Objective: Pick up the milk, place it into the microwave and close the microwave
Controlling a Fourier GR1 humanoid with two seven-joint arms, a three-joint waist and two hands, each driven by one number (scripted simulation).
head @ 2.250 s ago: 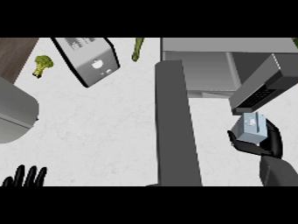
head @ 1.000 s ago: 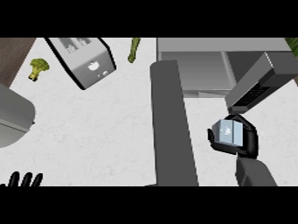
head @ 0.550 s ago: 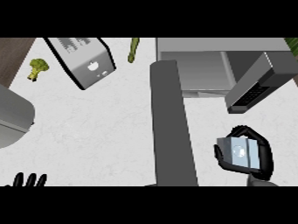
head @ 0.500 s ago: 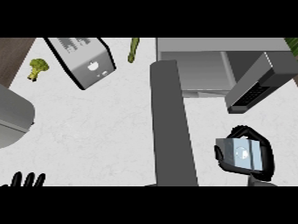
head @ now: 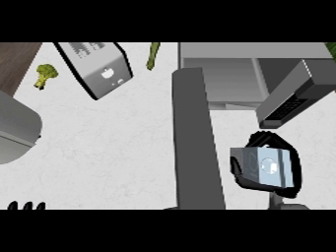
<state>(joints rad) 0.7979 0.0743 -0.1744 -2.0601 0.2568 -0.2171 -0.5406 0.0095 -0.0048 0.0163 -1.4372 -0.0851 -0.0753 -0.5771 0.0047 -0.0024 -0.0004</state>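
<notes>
A pale blue-grey milk carton [head: 267,167] is held above the counter at the lower right, and my right hand [head: 253,180] is shut on it, black fingers curled over its top and left side. The carton sits in front of the microwave [head: 237,74], just right of the open microwave door [head: 195,142], which runs down the middle of the view. The microwave's control panel side [head: 295,96] is just above the carton. Only the fingertips of my left hand [head: 26,205] show at the lower left edge, straight and resting.
A grey rounded appliance [head: 3,123] fills the left edge. A silver toaster-like appliance [head: 96,69] lies at the back, with a broccoli floret [head: 45,75] to its left and a green stalk [head: 153,54] to its right. White counter lies between the door and the left appliance.
My right hand has carried the milk carton down and toward me, away from the microwave's control panel, and turned it so its face shows. The left hand drew back toward me, nearly out of view.
</notes>
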